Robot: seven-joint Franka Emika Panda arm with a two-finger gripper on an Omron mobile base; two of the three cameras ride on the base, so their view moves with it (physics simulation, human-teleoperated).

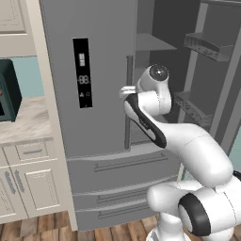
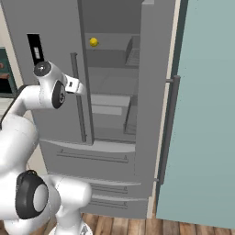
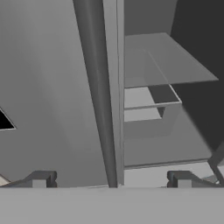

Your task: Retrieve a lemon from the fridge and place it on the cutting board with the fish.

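The grey fridge (image 1: 101, 70) has its left door shut and its right door (image 2: 153, 92) swung open. A small yellow lemon (image 2: 93, 42) lies on an upper shelf inside, toward the left. My gripper (image 2: 79, 87) hovers in front of the left door's vertical bar handle (image 3: 98, 87), below the lemon's shelf and outside the compartment. Its fingertips (image 3: 41, 179) stand wide apart, open, with nothing between them. In the left base view the gripper (image 1: 124, 91) sits beside that handle (image 1: 128, 101). The cutting board and the fish are out of view.
The open door's bins (image 1: 207, 47) jut out at the right. Lower fridge drawers (image 1: 122, 164) lie below the arm. A teal appliance (image 1: 8, 92) stands on the counter at left over cream cabinets (image 1: 33, 181). A teal wall (image 2: 206, 114) bounds the right side.
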